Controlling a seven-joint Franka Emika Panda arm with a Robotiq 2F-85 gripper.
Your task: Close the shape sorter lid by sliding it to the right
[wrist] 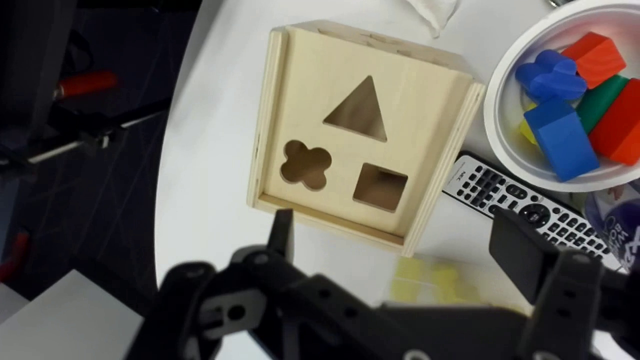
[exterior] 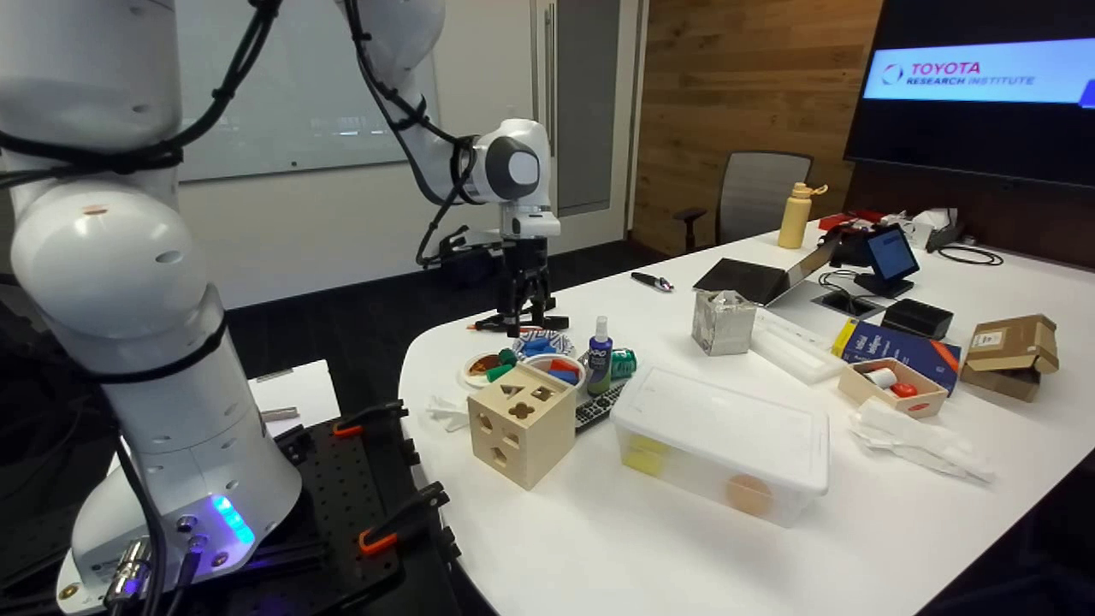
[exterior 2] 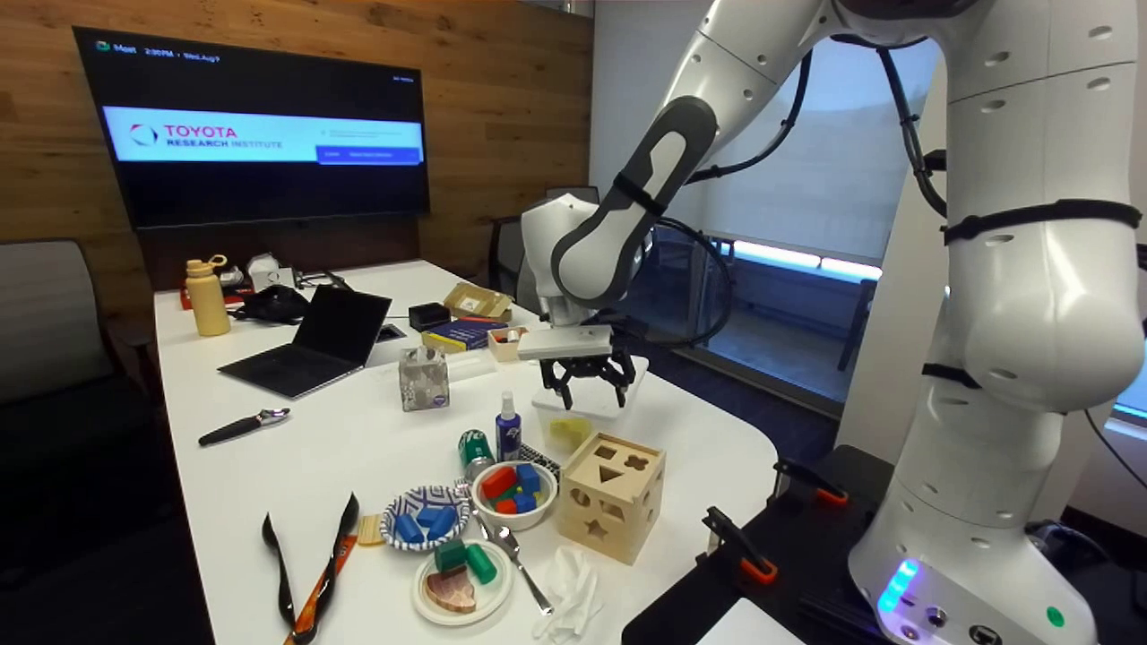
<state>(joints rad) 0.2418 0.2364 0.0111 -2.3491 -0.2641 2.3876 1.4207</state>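
Gripper (exterior 2: 593,399) in midair with jaws wide apart, higher than wooden shape sorter (exterior: 535,432)

Hangs fingers-down above a white table (exterior: 599,547), with a broad gap between the black fingers (wrist: 283,235). Just beyond the fingertips in the wrist view: the shape sorter, upright on the table, with its lid (wrist: 347,147) flat across the top between two raised side rails (wrist: 266,125). In the lid: triangle, clover and four-sided cut-outs. Fully home against the end rail (wrist: 327,225) nearest the jaws or not: cannot tell. Past the finger at the wrist view's right: a remote control (wrist: 537,212), part of a purple spray bottle (exterior: 600,364) and, just beside the shape sorter, a white bowl (wrist: 492,107) of colored blocks (wrist: 562,137). Seen through the gap between the jaws: yellow shapes (wrist: 450,280), blurred. Below the jaws, near the shape sorter: a covered plastic container (exterior: 723,445). Well apart from the jaws: a laptop (exterior 2: 327,336) and a wall screen (exterior 2: 269,130) reading TOYOTA RESEARCH INSTITUTE.
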